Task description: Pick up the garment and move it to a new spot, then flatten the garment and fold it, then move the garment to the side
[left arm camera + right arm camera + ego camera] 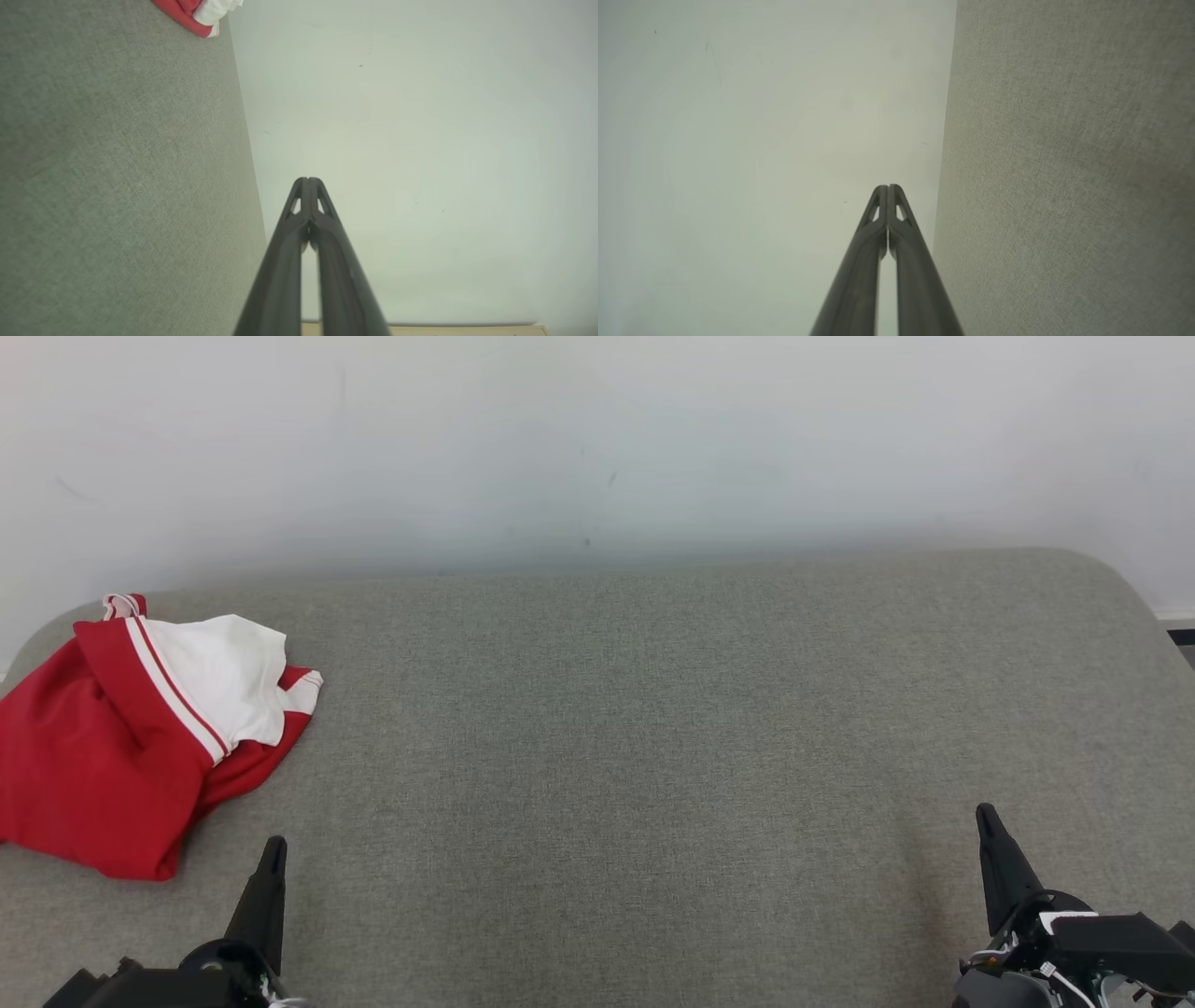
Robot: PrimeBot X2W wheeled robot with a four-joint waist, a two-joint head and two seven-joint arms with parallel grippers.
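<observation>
Both tools are pinched together, fingertips touching, with nothing between them. The left tool (274,845) rises from the lower left of the head view and the right tool (983,812) from the lower right. They sit well apart, each over the near part of the broad grey woven-fabric surface (653,728) with rounded far corners. From the wrists, each pair of long dark fingers meets at the tips, with only a thin slit lower down, and points along the far edge of the surface toward the plain white wall (597,448).

The red and white cloth garment (112,737), trimmed with thin red and white stripes, lies in a loose, rumpled heap at the far left of the surface, running off the left edge of the head view. It sits ahead of the left tool and near it, not touching. A corner of it (196,14) shows at the top of the left wrist view, close to the far edge of the surface. The stretch between the tools is bare fabric.
</observation>
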